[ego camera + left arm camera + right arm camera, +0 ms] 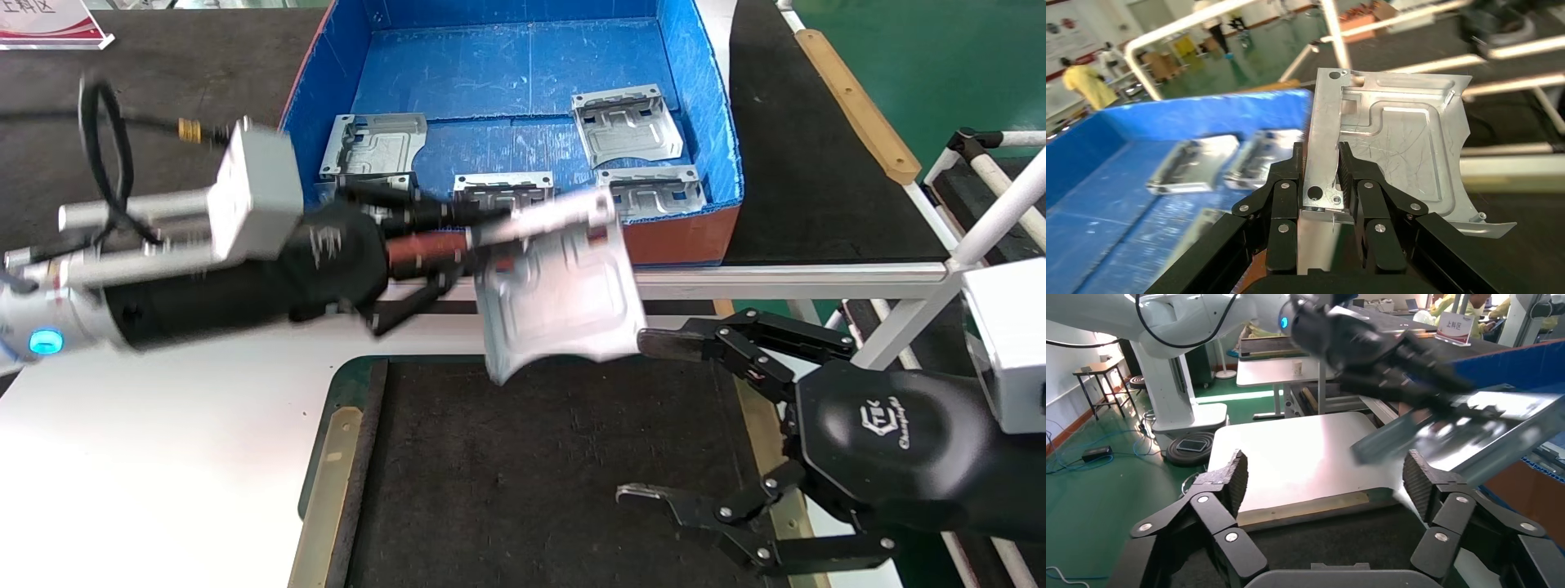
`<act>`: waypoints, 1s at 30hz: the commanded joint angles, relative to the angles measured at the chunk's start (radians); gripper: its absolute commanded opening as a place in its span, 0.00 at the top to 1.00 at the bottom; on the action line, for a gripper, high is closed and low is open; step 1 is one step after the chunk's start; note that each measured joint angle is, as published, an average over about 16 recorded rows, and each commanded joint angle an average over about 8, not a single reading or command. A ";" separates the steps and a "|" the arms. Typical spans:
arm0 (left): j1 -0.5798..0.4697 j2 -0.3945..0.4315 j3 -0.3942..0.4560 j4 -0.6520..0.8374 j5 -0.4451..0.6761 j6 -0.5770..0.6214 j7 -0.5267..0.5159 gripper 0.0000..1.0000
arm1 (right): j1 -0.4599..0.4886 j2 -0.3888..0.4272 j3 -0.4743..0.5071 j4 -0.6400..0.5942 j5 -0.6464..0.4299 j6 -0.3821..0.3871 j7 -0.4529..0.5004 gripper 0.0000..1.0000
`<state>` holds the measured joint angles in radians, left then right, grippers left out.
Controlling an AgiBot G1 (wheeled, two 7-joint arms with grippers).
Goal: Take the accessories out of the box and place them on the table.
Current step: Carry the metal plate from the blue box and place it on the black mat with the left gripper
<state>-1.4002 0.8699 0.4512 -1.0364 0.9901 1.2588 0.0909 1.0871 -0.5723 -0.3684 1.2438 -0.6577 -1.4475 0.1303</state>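
Note:
My left gripper is shut on the edge of one silver-grey accessory plate and holds it in the air over the box's orange-red front wall and the far edge of the table's dark mat. The left wrist view shows the jaws clamped on a corner of the plate. Several more accessories lie in the blue box, among them one at the left and one at the right. My right gripper is open and empty above the mat's right side, and also shows in its wrist view.
The white tabletop spreads left of the mat. A white front rail of the black bench runs between box and table. White tube framing stands at the right.

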 commanded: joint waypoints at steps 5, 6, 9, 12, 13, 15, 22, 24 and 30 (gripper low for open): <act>0.050 -0.023 0.004 -0.010 -0.009 0.073 0.076 1.00 | 0.000 0.000 0.000 0.000 0.000 0.000 0.000 0.00; 0.059 -0.025 0.007 -0.009 -0.009 0.085 0.089 1.00 | 0.000 0.000 0.000 0.000 0.000 0.000 0.000 0.00; 0.093 -0.023 0.017 -0.009 -0.003 0.113 0.131 1.00 | 0.000 0.000 0.000 0.000 0.000 0.000 0.000 0.00; 0.128 -0.012 0.033 -0.012 0.015 0.126 0.177 1.00 | 0.000 0.000 0.000 0.000 0.000 0.000 0.000 0.00; 0.140 -0.005 0.038 -0.013 0.023 0.124 0.194 1.00 | 0.000 0.000 0.000 0.000 0.000 0.000 0.000 0.00; 0.164 0.011 0.049 -0.015 0.042 0.113 0.227 1.00 | 0.000 0.000 0.000 0.000 0.000 0.000 0.000 0.00; 0.229 0.119 0.080 0.025 0.132 -0.033 0.317 1.00 | 0.000 0.000 0.000 0.000 0.000 0.000 0.000 0.00; 0.237 0.162 0.090 0.052 0.158 -0.084 0.338 1.00 | 0.000 0.000 0.000 0.000 0.000 0.000 0.000 0.00; 0.229 0.301 0.110 0.158 0.219 -0.217 0.413 1.00 | 0.000 0.000 0.000 0.000 0.000 0.000 0.000 0.00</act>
<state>-1.1753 1.1711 0.5590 -0.8686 1.2027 1.0462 0.5072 1.0871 -0.5722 -0.3685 1.2438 -0.6576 -1.4475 0.1302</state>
